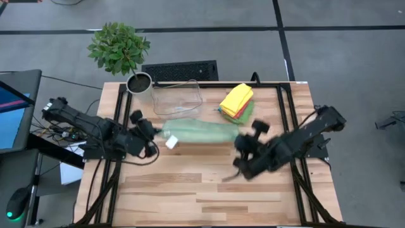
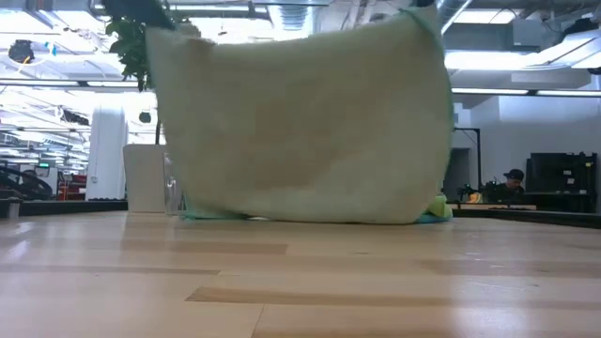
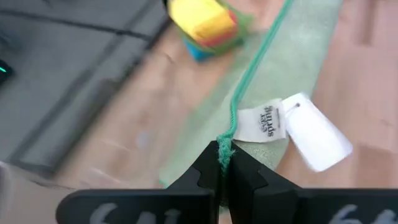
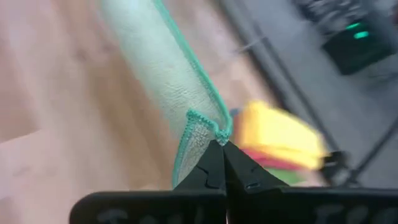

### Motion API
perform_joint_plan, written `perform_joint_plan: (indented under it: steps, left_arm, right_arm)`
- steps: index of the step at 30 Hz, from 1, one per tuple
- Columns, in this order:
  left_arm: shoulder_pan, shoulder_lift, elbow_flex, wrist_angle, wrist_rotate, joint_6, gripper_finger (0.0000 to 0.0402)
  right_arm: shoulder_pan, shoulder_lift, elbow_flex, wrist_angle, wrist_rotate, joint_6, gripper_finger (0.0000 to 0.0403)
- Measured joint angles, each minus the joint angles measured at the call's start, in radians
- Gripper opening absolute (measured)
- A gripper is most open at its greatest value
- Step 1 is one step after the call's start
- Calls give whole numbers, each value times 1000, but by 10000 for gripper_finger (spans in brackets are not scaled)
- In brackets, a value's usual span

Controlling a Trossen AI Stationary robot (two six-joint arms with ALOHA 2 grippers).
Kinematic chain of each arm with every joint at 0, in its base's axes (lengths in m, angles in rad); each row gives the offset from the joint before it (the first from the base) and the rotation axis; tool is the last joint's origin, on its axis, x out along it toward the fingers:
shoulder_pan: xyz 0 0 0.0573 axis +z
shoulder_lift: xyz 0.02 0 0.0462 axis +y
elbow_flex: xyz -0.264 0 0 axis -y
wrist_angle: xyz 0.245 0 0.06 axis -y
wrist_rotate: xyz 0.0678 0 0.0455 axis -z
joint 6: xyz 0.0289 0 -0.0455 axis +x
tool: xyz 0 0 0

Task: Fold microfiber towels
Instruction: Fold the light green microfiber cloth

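Observation:
A pale sage green microfiber towel [image 1: 202, 132] with a darker green stitched hem hangs stretched between my two grippers above the middle of the table. In the low view the towel [image 2: 300, 122] hangs as a wide sheet, its lower edge close to the tabletop. My left gripper [image 1: 155, 136] is shut on its left upper corner, where white tags [image 3: 261, 121] dangle. My right gripper [image 1: 243, 142] is shut on the right upper corner. A stack of folded towels [image 1: 237, 101], yellow on top, lies at the far right. My left gripper [image 3: 224, 168] pinches the towel's hemmed corner [image 3: 224, 152] between its two fingertips, right beside the tags. The towel's top edge runs away from the fingers toward the other arm and the cloth hangs below. My right gripper [image 4: 222, 152] pinches the opposite hemmed corner [image 4: 219, 134] between its two fingertips. From there the top edge runs toward the left arm and the cloth hangs below it.
A clear plastic bin [image 1: 177, 98] stands at the far edge behind the towel, and a potted plant [image 1: 120, 50] is at the far left corner. The near half of the wooden table [image 1: 202, 190] is bare.

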Motion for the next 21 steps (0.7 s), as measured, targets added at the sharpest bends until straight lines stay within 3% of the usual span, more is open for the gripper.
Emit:
perform_joint_plan:
  steps: [7,12,16,21]
  left_arm:
    - [-164,47,-123,25,76,-304,0]
    - [-278,121,-185,81,116,-481,0]
    - [-349,182,-187,113,104,-547,0]
    - [-358,228,-180,115,27,-550,0]
  right_arm:
    - [158,163,-109,208,-62,158,6]
    - [215,279,-97,300,-144,200,13]
    - [235,315,-80,317,-181,204,14]
    - [213,311,-85,260,-181,226,13]
